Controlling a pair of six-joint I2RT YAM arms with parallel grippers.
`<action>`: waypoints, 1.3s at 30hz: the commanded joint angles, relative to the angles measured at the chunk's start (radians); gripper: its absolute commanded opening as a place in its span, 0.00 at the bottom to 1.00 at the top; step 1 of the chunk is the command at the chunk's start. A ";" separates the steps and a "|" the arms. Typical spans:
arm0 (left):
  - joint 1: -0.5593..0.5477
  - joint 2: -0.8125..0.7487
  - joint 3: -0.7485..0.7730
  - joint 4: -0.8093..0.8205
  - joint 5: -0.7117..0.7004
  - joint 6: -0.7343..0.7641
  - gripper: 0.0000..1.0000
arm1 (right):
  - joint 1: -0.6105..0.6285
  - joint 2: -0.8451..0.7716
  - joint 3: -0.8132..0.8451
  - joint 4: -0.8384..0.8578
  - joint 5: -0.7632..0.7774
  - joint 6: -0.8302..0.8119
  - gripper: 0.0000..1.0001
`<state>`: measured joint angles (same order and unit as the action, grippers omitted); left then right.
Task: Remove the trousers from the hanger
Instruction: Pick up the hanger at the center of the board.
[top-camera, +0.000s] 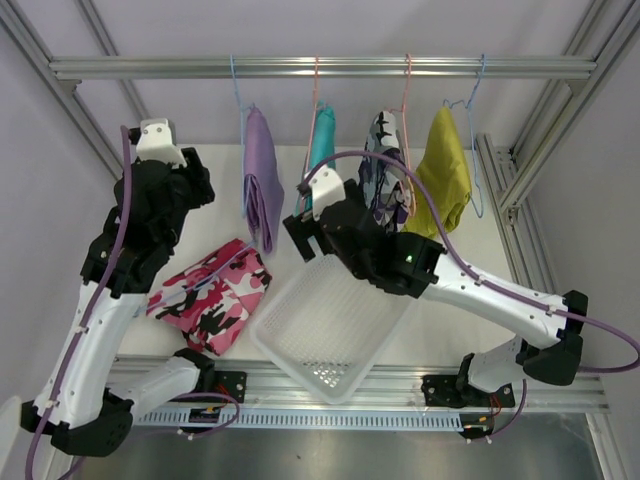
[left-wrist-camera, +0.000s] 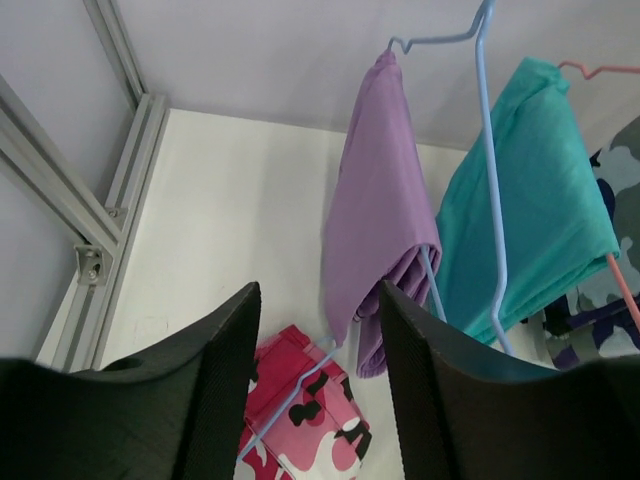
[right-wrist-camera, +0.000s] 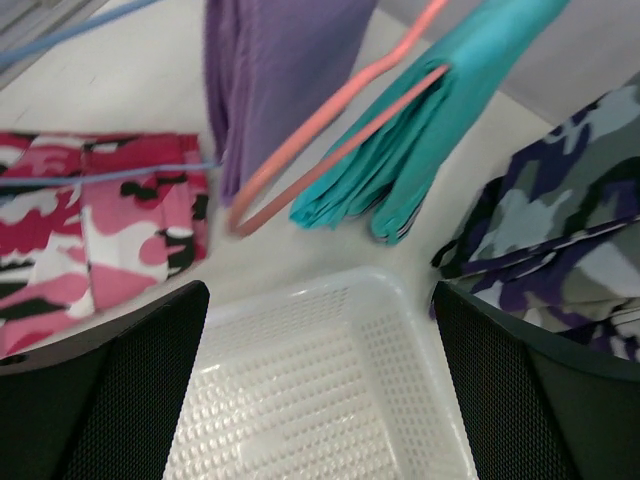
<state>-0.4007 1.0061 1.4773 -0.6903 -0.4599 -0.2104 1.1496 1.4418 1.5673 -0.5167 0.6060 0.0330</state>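
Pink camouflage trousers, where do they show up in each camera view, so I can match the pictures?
Top external: the pink camouflage trousers lie lower left, beside the white basket.
Left wrist: bottom centre, seen in the gap between the left fingers.
Right wrist: left edge, middle height, up-left of the basket.
Shared landmark: the lilac trousers hanging close by, visible in all three views.

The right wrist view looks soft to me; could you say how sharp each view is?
Right wrist: teal trousers, pink hanger and basket smeared, probably motion blur. Left wrist: lilac trousers crisp, near fingers dark and featureless. Top external: sharp, evenly lit, no glare.
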 joint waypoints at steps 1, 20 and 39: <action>-0.010 -0.067 -0.044 0.012 0.038 0.077 0.56 | 0.051 -0.026 -0.033 0.006 0.005 0.036 1.00; -0.010 -0.348 -0.414 0.124 0.022 0.028 0.69 | 0.217 -0.032 -0.310 0.369 -0.506 -0.368 1.00; -0.009 -0.597 -0.531 0.227 -0.244 -0.032 0.74 | 0.061 0.411 0.151 0.333 -1.012 -0.527 0.95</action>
<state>-0.4038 0.4282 0.9596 -0.5079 -0.6624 -0.2195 1.2133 1.7992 1.6337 -0.1612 -0.3264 -0.4603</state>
